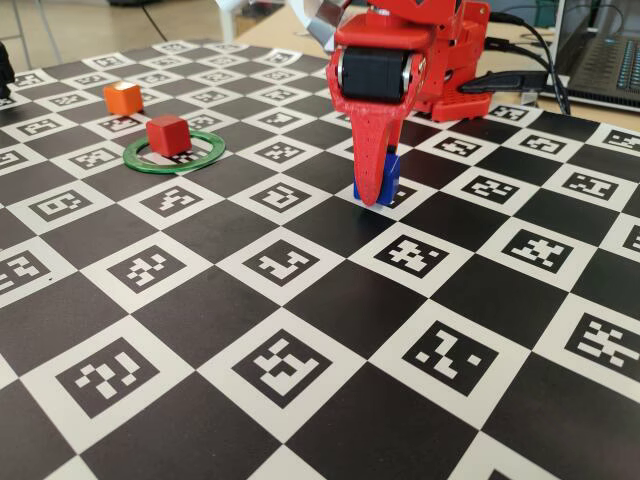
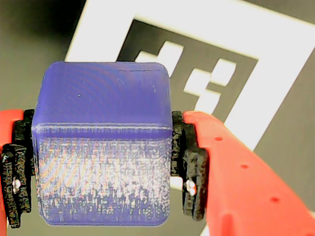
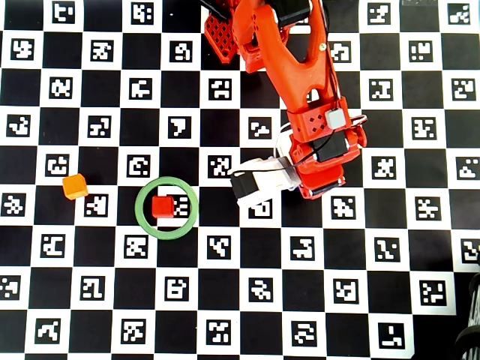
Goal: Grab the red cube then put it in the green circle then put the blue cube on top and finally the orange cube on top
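Note:
The blue cube (image 1: 392, 177) sits between the fingers of my red gripper (image 1: 378, 196), down at the level of the board right of centre in the fixed view. In the wrist view the blue cube (image 2: 103, 147) fills the gap and both black pads (image 2: 189, 162) press on its sides; my gripper (image 2: 103, 169) is shut on it. The red cube (image 1: 167, 133) stands inside the green circle (image 1: 175, 170) at the left; the overhead view shows the red cube (image 3: 162, 206) inside the green circle (image 3: 166, 235) too. The orange cube (image 1: 123, 97) lies beyond the ring, also visible in the overhead view (image 3: 75, 186). In the overhead view the arm hides the blue cube.
A black-and-white marker board (image 1: 300, 360) covers the table. The arm's base (image 3: 225, 30) stands at the board's top edge in the overhead view. A laptop (image 1: 605, 55) and cables (image 1: 530, 75) lie behind the board at the right.

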{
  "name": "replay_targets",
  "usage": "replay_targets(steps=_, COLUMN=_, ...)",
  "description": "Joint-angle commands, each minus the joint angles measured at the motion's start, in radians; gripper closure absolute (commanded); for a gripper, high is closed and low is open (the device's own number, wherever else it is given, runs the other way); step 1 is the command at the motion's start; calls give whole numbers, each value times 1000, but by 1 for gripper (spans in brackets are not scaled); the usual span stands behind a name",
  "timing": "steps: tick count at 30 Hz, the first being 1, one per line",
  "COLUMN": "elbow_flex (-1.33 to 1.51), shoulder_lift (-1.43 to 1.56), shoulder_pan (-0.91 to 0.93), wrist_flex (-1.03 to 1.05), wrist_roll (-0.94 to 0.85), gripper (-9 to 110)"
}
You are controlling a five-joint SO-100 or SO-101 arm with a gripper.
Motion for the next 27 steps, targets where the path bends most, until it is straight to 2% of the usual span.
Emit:
replay_targets(steps=1, elbow_flex=-227, shoulder_lift=67, shoulder_pan=31, wrist_flex=160, wrist_roll=-14, gripper=93)
replay_targets(steps=10, elbow_flex=-535, shoulder_lift=58, shoulder_pan=279, wrist_flex=436, wrist_roll=-163, gripper=93)
replay_targets(steps=20, elbow_flex=-560, shoulder_lift=52, shoulder_pan=623, wrist_flex=472, wrist_roll=-281, gripper=94)
replay_targets(steps=27, elbow_flex=-632, shoulder_lift=28, shoulder_pan=765, wrist_flex=468, wrist_roll=-291, gripper=93)
